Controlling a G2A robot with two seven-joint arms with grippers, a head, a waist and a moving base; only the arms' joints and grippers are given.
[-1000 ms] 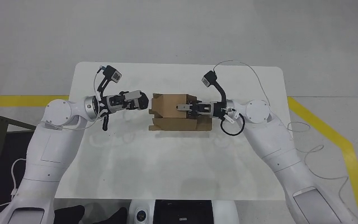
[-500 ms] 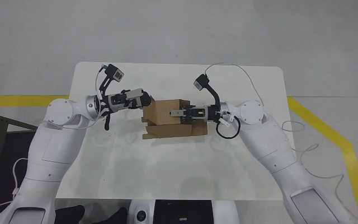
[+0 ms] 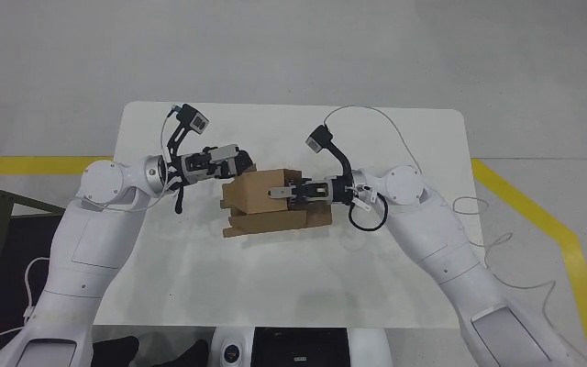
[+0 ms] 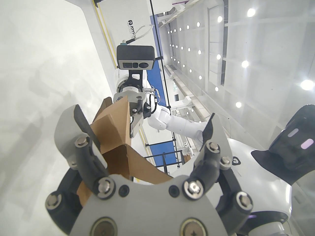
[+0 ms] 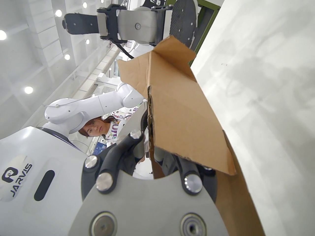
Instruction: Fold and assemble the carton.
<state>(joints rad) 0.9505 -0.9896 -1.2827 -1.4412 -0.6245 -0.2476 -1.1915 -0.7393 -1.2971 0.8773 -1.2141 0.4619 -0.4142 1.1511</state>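
- The carton (image 3: 261, 197) is a brown corrugated box, half folded with its flaps loose. It is held above the white table (image 3: 385, 266) by the right gripper, between the two grippers.
- By the look of it, it will handle as light and dry, with no slipperiness. The panels should be stiff across their faces, hinge readily at the creases, and dent easily under a hard pinch.
- The best hold is probably on a wall edge close to a crease or corner, where the board is braced. A flap tip would simply bend away.
- The right gripper (image 3: 272, 194) is clenched on the rim of one upright wall, with the board sandwiched between its fingers. The rest of the carton stretches ahead of its fingertips.
- The left gripper (image 3: 240, 161) is released, fingers spread wide and holding nothing. The carton's near corner sits just ahead of it, close to one finger. I cannot tell whether they touch.
- The top view gives the layout, with a gripper at each end of the box, but hides the finger gaps.
- The left wrist view shows that gripper's wide spread and, beyond the carton (image 4: 115, 133), the other arm's pinch from the far side.
- The right wrist view shows the raw corrugated edge (image 5: 149, 114) within its own grip. It also shows the left gripper's ribbed pad (image 5: 184, 15) just behind a raised flap tip.
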